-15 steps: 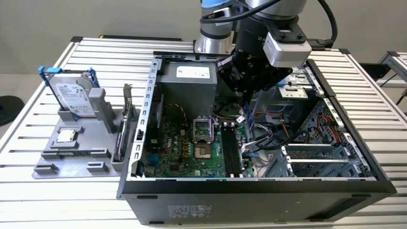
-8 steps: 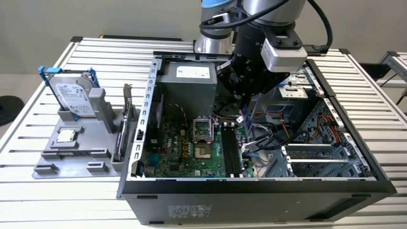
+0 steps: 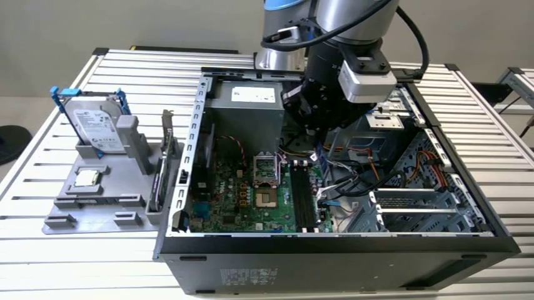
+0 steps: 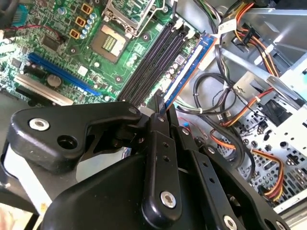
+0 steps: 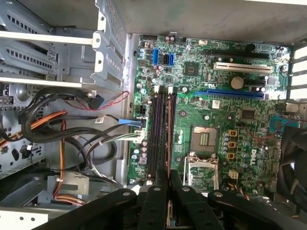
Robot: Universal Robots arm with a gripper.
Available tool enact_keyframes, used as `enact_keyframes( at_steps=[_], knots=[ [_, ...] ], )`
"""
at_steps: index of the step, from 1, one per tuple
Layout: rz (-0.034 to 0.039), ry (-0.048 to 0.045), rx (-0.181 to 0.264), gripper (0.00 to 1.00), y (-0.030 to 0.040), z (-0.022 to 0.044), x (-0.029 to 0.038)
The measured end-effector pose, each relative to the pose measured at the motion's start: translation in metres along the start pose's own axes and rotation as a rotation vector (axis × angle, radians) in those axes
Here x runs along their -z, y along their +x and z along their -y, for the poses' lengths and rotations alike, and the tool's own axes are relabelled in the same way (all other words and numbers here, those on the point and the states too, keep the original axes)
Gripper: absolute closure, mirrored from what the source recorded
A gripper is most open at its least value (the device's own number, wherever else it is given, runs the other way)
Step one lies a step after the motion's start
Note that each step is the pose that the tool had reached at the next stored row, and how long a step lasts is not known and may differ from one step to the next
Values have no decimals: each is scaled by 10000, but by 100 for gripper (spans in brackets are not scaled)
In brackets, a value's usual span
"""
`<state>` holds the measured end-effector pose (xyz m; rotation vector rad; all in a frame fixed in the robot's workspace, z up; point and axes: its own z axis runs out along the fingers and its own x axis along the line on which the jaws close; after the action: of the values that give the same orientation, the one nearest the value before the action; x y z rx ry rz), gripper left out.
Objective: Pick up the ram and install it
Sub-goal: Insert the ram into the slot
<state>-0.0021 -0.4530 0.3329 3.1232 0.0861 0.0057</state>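
Fingers point(image 4: 160, 112) of our gripper point(image 5: 169, 178) are clamped on the ram point(image 4: 188, 68), which stands on edge between them, its long axis running along the motherboard's memory slots point(image 5: 157, 136), above the slot nearest the CPU socket.

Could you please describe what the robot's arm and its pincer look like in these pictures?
In the exterior view, the arm is silver-grey with a blue joint ring, a black cable looping beside it, and a white camera box at the wrist. The pincer is glossy black, with rounded linkage plates joined by silver screws.
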Motion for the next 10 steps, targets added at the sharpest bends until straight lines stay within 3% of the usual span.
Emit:
enact_keyframes(
  at_steps=[10],
  knots=[
    [4, -66, -2, 100, 2, 11, -163]
  ],
)
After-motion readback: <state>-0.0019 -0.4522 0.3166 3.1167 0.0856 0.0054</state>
